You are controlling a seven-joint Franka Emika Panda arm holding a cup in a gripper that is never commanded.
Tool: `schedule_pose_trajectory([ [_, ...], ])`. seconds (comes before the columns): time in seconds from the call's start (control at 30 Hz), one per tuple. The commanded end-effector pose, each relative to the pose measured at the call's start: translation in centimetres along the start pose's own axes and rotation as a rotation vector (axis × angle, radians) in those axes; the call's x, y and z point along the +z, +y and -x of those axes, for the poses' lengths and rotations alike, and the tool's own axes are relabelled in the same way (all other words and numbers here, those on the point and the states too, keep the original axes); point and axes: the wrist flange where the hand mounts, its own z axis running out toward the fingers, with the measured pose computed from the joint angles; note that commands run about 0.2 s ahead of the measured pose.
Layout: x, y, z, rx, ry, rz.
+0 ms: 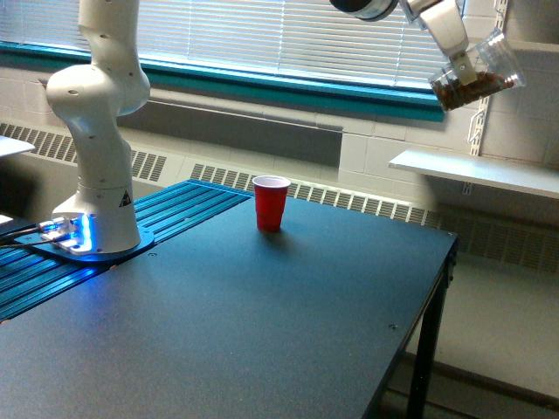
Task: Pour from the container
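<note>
The container, a clear plastic cup, hangs high at the exterior view's upper right, tilted on its side with brown contents lying along its lower wall. My gripper is shut on the container, and its fingers are mostly hidden behind the cup's wall. A red cup with a white inside stands upright on the dark table, far below the container and to its left. Nothing is seen falling between the two cups.
The arm's white base stands on the table's left side beside blue ribbed panels. The table's right edge drops to the floor. A white shelf juts from the wall under the container. Window blinds run behind.
</note>
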Motion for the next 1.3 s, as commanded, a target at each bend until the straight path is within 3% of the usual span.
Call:
schedule_pose_trajectory([
  [0.03, -0.4, 0.0, -0.3, 0.004, 0.018, 0.006],
  [0.7, -0.5, 1.0, 1.7, -0.06, 0.021, -0.007],
  [1.3, -2.0, 3.3, 6.4, -0.162, 0.021, -0.024],
])
